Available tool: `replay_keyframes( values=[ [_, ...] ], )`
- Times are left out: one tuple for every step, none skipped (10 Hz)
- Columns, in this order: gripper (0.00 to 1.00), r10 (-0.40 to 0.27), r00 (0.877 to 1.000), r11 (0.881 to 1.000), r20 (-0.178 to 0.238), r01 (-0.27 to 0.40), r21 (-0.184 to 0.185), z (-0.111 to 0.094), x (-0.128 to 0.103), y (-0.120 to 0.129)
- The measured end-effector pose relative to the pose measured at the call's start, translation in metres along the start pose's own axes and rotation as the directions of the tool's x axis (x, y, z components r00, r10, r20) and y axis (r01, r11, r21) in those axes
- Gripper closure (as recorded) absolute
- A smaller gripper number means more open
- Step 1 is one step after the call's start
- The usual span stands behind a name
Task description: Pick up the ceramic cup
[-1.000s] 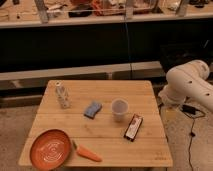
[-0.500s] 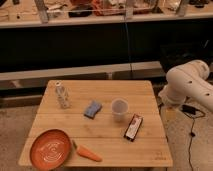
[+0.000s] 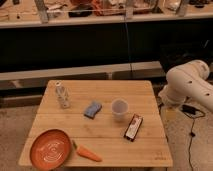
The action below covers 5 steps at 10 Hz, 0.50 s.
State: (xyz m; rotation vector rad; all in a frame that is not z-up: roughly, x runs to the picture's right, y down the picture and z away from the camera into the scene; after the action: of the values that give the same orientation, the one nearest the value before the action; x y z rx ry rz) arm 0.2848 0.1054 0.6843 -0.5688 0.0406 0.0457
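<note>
Unchanged from a second ago, arm and tabletop alike. Cup (image 3: 119, 108) upright on the table (image 3: 107, 89), mouth up, right of centre, touched by nothing. Just to its left, blue sponge (image 3: 92, 109), lying flat, parted from it by a small gap. Near its lower right, dark packet (image 3: 133, 127) with red and white print, flat and at a slant, close to the table's right edge. Farther left, towards the back corner, small clear bottle (image 3: 61, 95) with white cap, upright, well apart from the cup. At the front left corner, orange plate (image 3: 50, 148), with a carrot (image 3: 86, 153) just beside its right rim, lying slantwise near the front edge. Off the table's right side, white arm (image 3: 187, 85), bulky joint raised, well apart from the cup and over no part of the tabletop. Gripper can't be made out; its exact place and grip state impossible to tell. On the floor beneath the arm, black cable (image 3: 191, 125). Behind the table, dark counter front with a cluttered shelf on top.
</note>
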Motion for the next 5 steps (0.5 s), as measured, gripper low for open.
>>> replay_keyframes(
  values=[
    [0.20, 0.000, 1.000, 1.000, 0.000, 0.000, 0.000, 0.000, 0.000, 0.000],
    [0.20, -0.009, 1.000, 1.000, -0.008, 0.010, 0.011, -0.002, 0.000, -0.003],
    [0.20, -0.045, 0.999, 0.998, -0.020, 0.046, 0.035, -0.005, -0.007, -0.011],
    [0.20, -0.085, 0.996, 0.994, -0.035, 0.087, 0.059, -0.008, -0.015, -0.023],
    [0.20, -0.112, 0.993, 0.990, -0.043, 0.116, 0.077, -0.010, -0.023, -0.034]
  ],
)
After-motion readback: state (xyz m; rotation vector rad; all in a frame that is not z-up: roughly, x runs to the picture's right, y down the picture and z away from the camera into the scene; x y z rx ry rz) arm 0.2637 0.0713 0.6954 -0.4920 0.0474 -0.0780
